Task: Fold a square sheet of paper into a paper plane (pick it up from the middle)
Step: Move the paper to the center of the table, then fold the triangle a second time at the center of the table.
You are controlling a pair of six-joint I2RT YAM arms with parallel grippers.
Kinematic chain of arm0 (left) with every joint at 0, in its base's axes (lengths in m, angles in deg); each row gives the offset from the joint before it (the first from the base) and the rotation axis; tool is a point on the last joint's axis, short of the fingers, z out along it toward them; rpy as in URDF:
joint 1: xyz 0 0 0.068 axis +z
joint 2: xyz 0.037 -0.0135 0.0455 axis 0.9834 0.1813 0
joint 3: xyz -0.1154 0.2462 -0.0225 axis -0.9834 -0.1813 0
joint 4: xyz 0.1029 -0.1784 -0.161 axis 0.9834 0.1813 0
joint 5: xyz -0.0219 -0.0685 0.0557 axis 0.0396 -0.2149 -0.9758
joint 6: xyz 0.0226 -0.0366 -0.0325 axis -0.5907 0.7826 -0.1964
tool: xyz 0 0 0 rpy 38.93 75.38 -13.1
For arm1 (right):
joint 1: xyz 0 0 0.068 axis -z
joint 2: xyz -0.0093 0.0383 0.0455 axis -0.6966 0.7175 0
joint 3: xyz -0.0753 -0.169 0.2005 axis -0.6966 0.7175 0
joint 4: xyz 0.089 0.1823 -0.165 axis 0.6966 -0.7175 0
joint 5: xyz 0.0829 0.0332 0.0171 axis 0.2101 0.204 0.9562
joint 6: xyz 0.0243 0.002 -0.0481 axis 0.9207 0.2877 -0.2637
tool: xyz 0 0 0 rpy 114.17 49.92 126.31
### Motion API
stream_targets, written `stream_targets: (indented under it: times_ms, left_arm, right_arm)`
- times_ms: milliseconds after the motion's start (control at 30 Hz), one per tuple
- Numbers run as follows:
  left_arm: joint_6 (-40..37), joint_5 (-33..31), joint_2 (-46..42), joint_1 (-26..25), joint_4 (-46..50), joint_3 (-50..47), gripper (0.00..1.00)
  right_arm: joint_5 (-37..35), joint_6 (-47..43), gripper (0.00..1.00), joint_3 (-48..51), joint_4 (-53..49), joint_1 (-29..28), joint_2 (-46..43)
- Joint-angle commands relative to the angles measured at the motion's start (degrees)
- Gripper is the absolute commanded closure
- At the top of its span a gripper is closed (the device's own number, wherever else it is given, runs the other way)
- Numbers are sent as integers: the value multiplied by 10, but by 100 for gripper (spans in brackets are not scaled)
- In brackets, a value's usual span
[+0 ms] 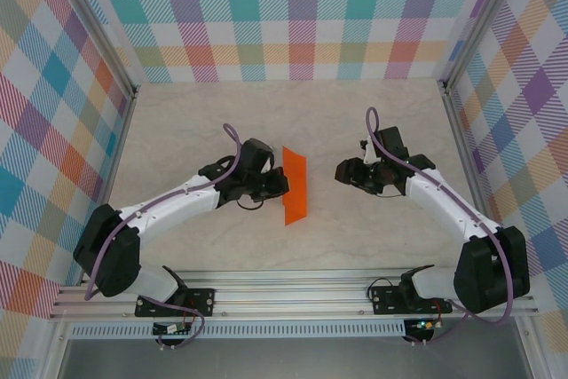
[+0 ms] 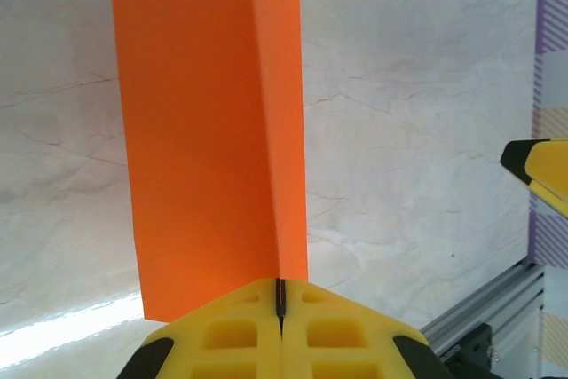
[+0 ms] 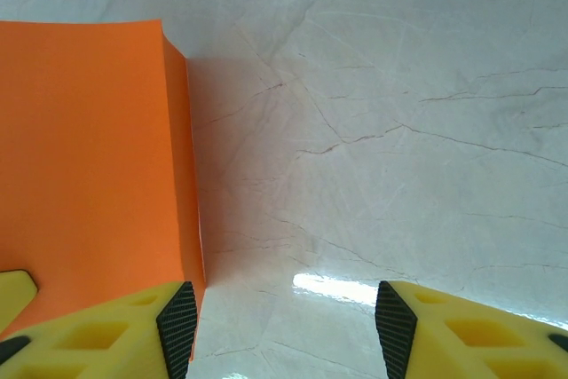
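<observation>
Mid-table, left gripper pinches folded orange paper; right gripper faces it, jaws apart.

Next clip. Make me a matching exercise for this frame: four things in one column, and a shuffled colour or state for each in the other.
Column 1
1. left gripper
2. right gripper
3. square sheet of paper
4. table

Column 2
A. pale, marbled
B. open
C. shut on the sheet
D. bright orange, creased

Pairs: 1-C, 2-B, 3-D, 4-A
</observation>
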Motion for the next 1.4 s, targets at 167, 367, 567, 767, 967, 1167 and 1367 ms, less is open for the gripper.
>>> stream_targets:
  times_ms: [167,367,567,767,967,1167,1367]
  left_arm:
    - [16,9,57,-3,-27,8,100]
    - [35,26,108,-8,-78,3,100]
    - [37,26,134,-10,-85,4,95]
    - [31,14,143,-8,-80,10,73]
    - [10,37,157,12,-87,22,64]
    - [7,101,192,48,-130,29,63]
    - [8,148,218,81,-160,35,62]
  right_arm:
    - [24,14,42,54,64,-2,-22]
    - [46,2,37,95,118,-3,-54]
    - [88,-6,33,123,160,-5,-58]
    - [93,-1,26,144,196,-31,-57]
    - [76,2,23,151,210,-63,-49]
    - [61,-7,27,156,240,-99,-33]
    - [-22,-52,33,154,282,-181,-7]
